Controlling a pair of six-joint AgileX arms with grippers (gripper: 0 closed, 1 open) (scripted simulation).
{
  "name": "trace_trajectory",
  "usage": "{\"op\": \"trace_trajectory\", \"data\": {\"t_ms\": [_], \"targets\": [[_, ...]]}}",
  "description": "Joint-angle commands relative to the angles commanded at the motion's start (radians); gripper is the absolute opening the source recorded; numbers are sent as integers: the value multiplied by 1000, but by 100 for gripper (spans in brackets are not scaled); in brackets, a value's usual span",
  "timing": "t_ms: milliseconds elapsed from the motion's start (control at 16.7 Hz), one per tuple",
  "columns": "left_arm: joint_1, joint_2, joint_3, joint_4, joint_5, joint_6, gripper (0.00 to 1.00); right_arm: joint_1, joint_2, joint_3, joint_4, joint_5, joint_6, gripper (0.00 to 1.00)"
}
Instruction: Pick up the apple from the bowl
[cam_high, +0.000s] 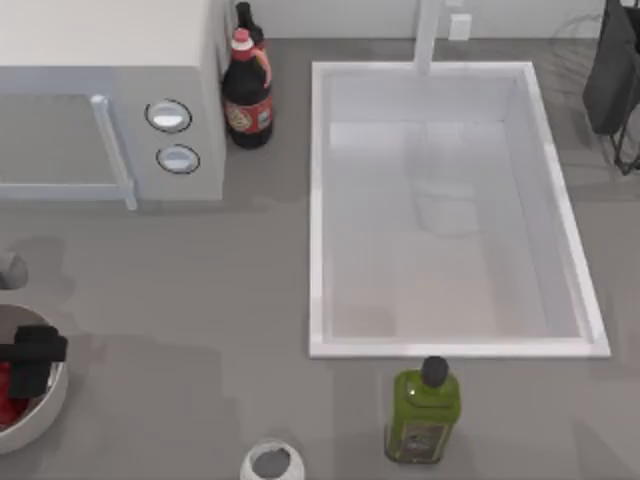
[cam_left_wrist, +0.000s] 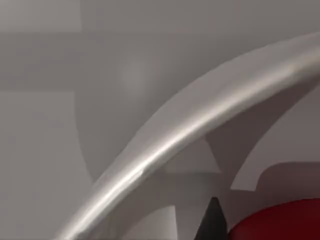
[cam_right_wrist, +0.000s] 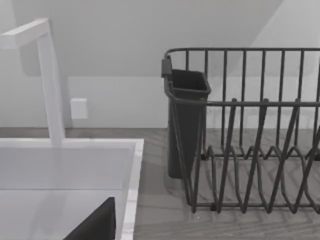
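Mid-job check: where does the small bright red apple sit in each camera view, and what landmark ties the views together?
Top view: small bright red apple at the left edge, inside the wide white bowl, under the left gripper.
Left wrist view: red curve at the lower right corner.
Right wrist view: not in it.
Shared landmark: the bowl's thick rim.

We see even, soft light: faint shadows lie on the counter (cam_high: 200, 300), a bright glare streak runs along the bowl (cam_left_wrist: 165, 145) rim near our left end effector.

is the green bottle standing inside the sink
No, the green bottle stands on the counter just outside the sink, by its near rim.
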Motion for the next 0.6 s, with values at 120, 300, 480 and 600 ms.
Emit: {"op": "trace_trajectory", "data": {"t_ms": [120, 300, 480, 600], "targets": [[1, 30, -33, 49, 0, 1, 100, 0, 0, 0, 0, 0, 0, 100], [1, 36, -40, 59, 0, 1, 100, 0, 0, 0, 0, 0, 0, 100], [1, 36, -40, 59, 0, 1, 92, 0, 0, 0, 0, 0, 0, 100], [1, 36, -40, 59, 0, 1, 77, 0, 0, 0, 0, 0, 0, 100]]}}
